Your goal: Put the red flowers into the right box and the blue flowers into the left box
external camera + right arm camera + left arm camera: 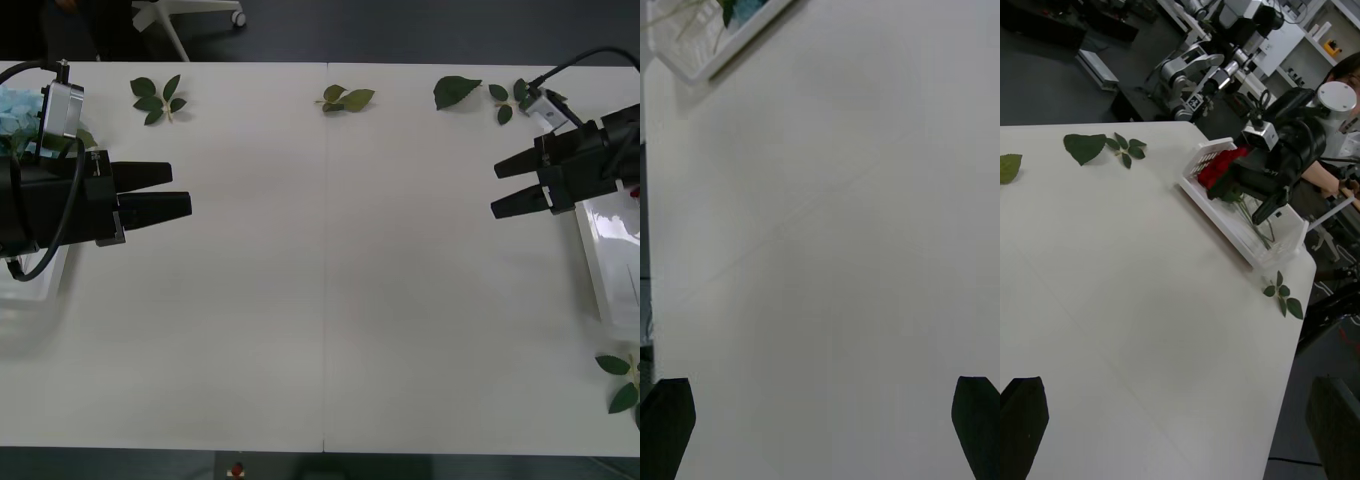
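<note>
1. Left hand [182,191]: black fingers spread, nothing between them, at the left of the front view over the worktop [330,280].
2. Right hand [503,187]: fingers spread, empty, at the right edge.
3. Left box [35,280]: under the left arm; blue flowers [18,108] inside, upper left.
4. Right box [1247,240]: right edge; red flowers [1217,169] lying inside.
5. Leaf sprigs [158,98]: loose along the top.

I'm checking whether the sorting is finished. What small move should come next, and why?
Probably none beyond parking both arms: red roses lie in the right white plastic tray, pale blue blooms in the left tray, and both the left gripper and right gripper hover open, empty.
</note>
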`<action>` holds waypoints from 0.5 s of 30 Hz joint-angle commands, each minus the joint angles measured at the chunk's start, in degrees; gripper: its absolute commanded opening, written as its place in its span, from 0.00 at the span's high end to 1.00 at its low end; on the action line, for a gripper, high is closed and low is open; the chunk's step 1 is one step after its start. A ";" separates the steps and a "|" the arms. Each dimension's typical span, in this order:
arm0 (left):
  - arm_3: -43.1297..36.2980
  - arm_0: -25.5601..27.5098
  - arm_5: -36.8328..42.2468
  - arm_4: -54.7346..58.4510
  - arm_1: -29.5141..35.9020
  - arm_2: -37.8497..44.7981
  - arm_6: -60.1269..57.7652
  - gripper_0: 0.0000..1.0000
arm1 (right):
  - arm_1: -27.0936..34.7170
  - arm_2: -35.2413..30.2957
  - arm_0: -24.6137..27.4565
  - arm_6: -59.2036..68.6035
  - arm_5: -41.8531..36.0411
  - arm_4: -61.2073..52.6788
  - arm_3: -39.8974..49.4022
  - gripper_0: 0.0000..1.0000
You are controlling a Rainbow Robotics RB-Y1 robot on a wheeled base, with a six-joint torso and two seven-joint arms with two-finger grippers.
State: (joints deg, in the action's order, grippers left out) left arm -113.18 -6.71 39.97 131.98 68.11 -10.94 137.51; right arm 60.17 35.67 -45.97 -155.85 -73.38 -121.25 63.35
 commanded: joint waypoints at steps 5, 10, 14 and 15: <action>-1.16 -1.02 -0.42 0.03 0.63 1.19 0.74 0.00 | 1.53 0.81 -1.85 0.85 7.73 12.44 15.05 0.00; -1.16 -1.02 -0.42 0.03 0.63 1.19 0.74 0.00 | 1.80 0.90 -1.85 0.85 9.66 15.60 20.68 0.00; -1.16 -1.02 -0.42 0.03 0.63 1.19 0.74 0.00 | 1.80 1.69 -1.93 0.85 11.77 19.38 23.14 0.00; -1.16 -1.02 -0.42 0.03 0.63 1.19 0.74 0.00 | 1.80 2.21 -2.02 0.85 12.12 20.26 24.02 0.00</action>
State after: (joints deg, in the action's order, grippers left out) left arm -113.18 -6.71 39.97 131.98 68.11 -10.94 137.51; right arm 60.22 37.77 -46.57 -155.85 -62.17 -102.46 84.74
